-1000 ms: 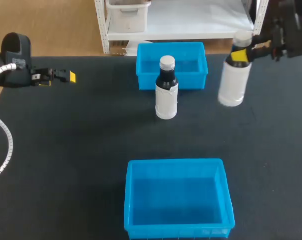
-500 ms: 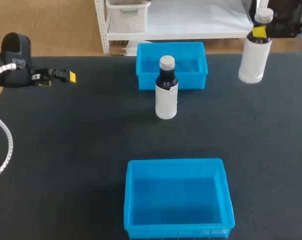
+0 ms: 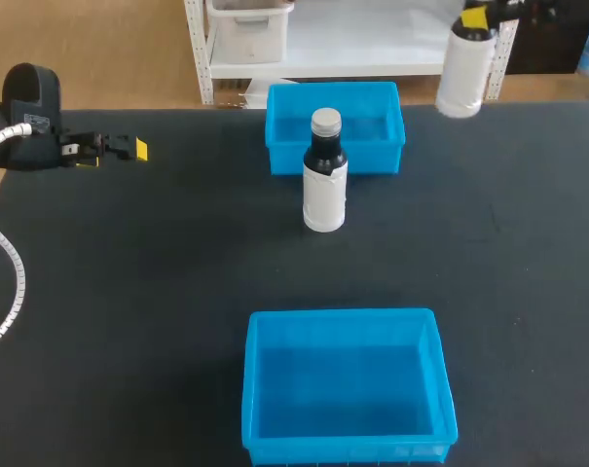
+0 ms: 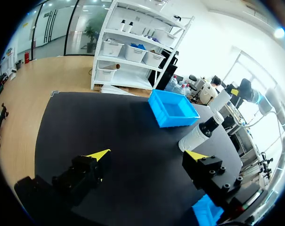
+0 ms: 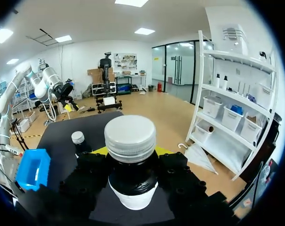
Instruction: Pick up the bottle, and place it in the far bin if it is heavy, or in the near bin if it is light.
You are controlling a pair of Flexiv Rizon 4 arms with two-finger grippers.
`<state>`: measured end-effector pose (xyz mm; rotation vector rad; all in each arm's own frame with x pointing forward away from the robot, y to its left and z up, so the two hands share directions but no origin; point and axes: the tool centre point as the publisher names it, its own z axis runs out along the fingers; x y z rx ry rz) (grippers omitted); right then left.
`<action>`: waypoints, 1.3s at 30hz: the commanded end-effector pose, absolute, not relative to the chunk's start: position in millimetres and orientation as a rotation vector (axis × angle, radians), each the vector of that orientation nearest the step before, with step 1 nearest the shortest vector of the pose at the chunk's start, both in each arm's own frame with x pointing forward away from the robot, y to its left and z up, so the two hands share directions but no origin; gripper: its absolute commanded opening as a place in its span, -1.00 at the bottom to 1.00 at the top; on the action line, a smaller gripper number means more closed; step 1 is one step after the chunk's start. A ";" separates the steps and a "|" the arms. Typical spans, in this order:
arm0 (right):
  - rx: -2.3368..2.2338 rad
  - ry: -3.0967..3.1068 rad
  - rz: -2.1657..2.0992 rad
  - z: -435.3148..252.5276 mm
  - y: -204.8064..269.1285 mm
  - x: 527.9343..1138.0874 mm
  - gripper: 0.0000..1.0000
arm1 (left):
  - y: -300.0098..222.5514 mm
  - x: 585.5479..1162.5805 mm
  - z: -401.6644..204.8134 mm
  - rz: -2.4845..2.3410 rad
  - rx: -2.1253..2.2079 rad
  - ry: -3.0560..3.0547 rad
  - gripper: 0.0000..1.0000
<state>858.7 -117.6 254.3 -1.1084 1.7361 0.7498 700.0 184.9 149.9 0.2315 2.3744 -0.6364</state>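
My right pincer (image 5: 131,151) is clamped on the neck of the white bottle (image 3: 463,73), just under its cap, with a yellow tip on either side. The bottle hangs upright, long axis vertical, raised clear of the bench (image 3: 158,292) over its far right corner.

The coming move turns on where the bins lie from there. The far bin (image 3: 335,126) is to the bottle's left and lower, near. The near bin (image 3: 348,389) is well apart, at my edge of the bench. Either way this arm carries it, since my left pincer (image 4: 147,155) sits fingers wide and holding nothing at the far left, well apart from both bins.

A second bottle (image 3: 324,185), dark-necked and white-labelled, stands upright just in front of the far bin, so a low sweep to the left could clip it.

Only the right wrist view shows both sides of the grip on the neck; the head view shows just one yellow tip there. Only the head view shows both bins whole. No view tells me the bottle's weight.
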 end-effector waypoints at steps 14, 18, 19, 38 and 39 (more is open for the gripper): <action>-1.225 1.704 0.837 245.3 -56.8 910.0 -1.00 | 184.9 700.0 149.9 -0.636 0.231 2.374 1.00; -1.249 1.695 0.859 240.7 -41.5 915.0 -1.00 | 184.9 700.0 149.9 -0.636 0.231 2.374 1.00; -1.257 1.692 0.868 239.7 -37.6 916.2 -1.00 | 184.9 700.0 149.9 -0.636 0.231 2.374 1.00; -1.358 1.635 0.968 218.5 33.4 925.4 -1.00 | 184.9 700.0 149.9 -0.636 0.231 2.374 1.00; -1.365 1.633 0.974 216.0 38.0 925.8 -1.00 | 184.9 700.0 149.9 -0.636 0.231 2.374 1.00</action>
